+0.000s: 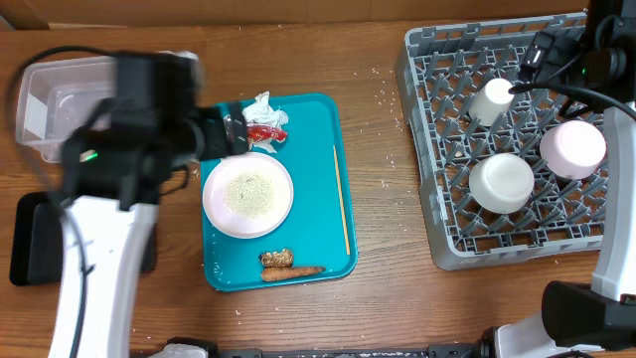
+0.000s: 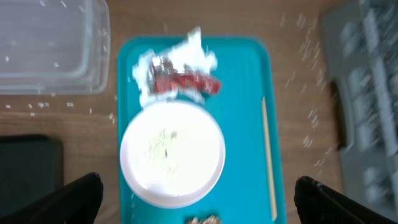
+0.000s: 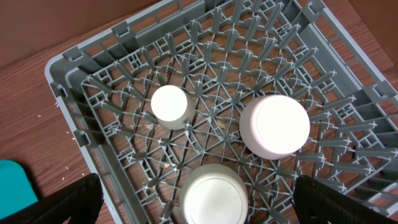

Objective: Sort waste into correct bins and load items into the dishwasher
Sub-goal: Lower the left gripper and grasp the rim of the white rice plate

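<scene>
On the teal tray (image 1: 318, 129) lie crumpled tissue (image 1: 263, 105), a red wrapper (image 1: 266, 132), a white plate (image 1: 214, 204) bearing rice (image 1: 248, 192), a brown scrap (image 1: 275, 258) and a carrot-like stick (image 1: 296, 269). My left gripper (image 1: 232, 133) hovers open and empty over the tray, the plate (image 2: 172, 152) and wrapper (image 2: 186, 82) below it. Clear tub (image 1: 55, 104) and black tray (image 1: 35, 239) sit at the left. The grey rack (image 1: 422, 149) holds a cup (image 1: 490, 99), a pink bowl (image 1: 572, 147) and a white bowl (image 1: 501, 182). My right gripper (image 3: 198, 183) hangs open above the rack (image 3: 74, 106).
A thin pale stick (image 1: 342, 199) lies along the teal tray's right side. Loose rice grains (image 1: 383, 94) are scattered on the wooden table between tray and rack. The teal tray's corner (image 3: 12, 186) shows left of the rack in the right wrist view.
</scene>
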You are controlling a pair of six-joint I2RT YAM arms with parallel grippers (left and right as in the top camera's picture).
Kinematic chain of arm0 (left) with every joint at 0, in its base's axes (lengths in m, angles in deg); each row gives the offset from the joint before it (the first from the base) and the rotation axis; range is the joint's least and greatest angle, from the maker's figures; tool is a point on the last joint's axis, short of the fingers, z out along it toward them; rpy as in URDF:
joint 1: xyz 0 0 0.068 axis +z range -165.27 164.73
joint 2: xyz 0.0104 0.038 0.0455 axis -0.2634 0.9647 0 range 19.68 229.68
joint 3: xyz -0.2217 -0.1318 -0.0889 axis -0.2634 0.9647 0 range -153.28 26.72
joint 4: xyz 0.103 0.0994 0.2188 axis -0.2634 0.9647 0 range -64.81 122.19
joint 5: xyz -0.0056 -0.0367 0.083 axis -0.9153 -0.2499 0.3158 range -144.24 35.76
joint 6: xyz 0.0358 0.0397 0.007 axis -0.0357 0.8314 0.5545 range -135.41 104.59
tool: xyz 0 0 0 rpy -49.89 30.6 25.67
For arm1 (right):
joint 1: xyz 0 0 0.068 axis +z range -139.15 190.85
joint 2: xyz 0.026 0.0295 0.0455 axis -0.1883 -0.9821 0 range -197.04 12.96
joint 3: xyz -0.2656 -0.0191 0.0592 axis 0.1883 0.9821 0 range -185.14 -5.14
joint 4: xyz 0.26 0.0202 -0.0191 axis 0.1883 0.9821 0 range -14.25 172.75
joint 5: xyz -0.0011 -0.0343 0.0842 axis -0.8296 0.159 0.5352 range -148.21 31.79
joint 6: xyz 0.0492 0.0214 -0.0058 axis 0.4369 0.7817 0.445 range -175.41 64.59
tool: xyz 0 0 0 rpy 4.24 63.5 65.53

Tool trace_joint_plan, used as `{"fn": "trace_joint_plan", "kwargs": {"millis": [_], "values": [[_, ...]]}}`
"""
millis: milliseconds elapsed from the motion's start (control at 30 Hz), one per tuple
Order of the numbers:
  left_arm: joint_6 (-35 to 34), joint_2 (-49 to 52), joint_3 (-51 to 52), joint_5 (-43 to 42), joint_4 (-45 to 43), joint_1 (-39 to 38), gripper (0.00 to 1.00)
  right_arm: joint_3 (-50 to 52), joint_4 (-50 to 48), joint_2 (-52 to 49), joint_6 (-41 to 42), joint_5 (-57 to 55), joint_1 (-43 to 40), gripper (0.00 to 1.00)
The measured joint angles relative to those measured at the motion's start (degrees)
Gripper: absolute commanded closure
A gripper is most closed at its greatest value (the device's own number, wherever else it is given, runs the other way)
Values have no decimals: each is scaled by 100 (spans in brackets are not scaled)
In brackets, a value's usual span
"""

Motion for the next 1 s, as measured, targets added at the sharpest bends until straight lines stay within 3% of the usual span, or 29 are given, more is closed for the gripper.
{"fn": "trace_joint_plan", "kwargs": {"millis": [200,567,700,1000], "values": [[-42,737,0,603,-11,-933,0,0,-2,0,0,0,0,0],[-74,2151,0,304,-9,-1104,0,0,0,0,2,-2,0,0],[-205,2527,0,46,2,-1104,21,0,0,0,2,0,0,0],[-553,3381,0,-315,273,-1187,25,0,0,0,0,0,0,0]]}}
